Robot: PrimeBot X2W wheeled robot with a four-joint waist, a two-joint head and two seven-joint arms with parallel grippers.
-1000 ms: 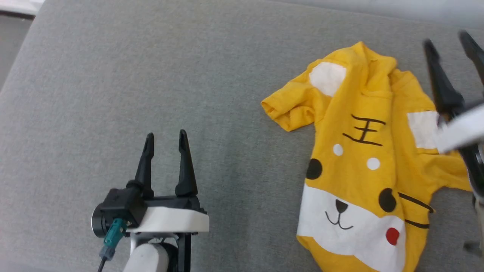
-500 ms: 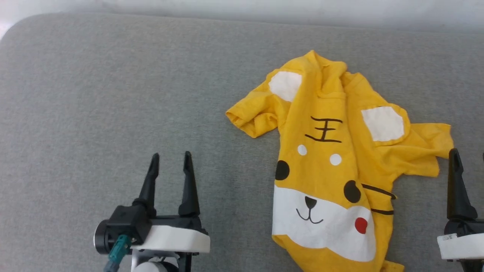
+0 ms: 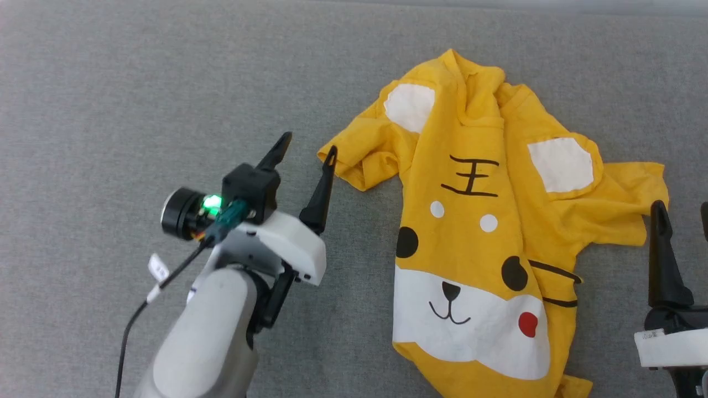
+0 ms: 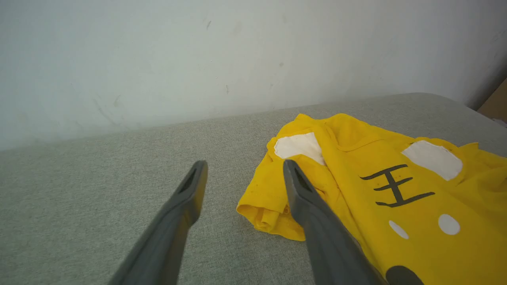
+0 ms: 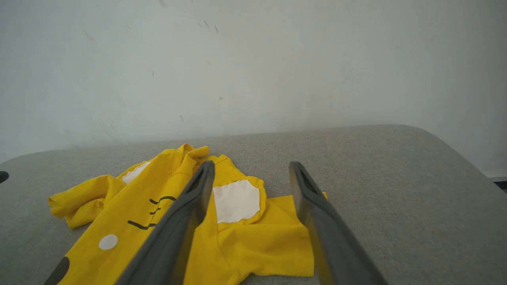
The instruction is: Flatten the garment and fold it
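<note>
The garment [image 3: 475, 232], a yellow T-shirt printed with an animal face, is shown lying print-up and creased on the grey cushion [image 3: 110, 110]. Its collar is turned toward the far edge, below the wall [image 4: 158, 59], nearer the far right corner. The left sleeve [image 3: 359, 163] is bunched. The left gripper [image 3: 308, 142] is held just beside that sleeve with its fingers apart; contact cannot be determined. The right gripper [image 3: 683, 207] is seen near the right sleeve [image 3: 630, 210], fingers likewise apart.
</note>
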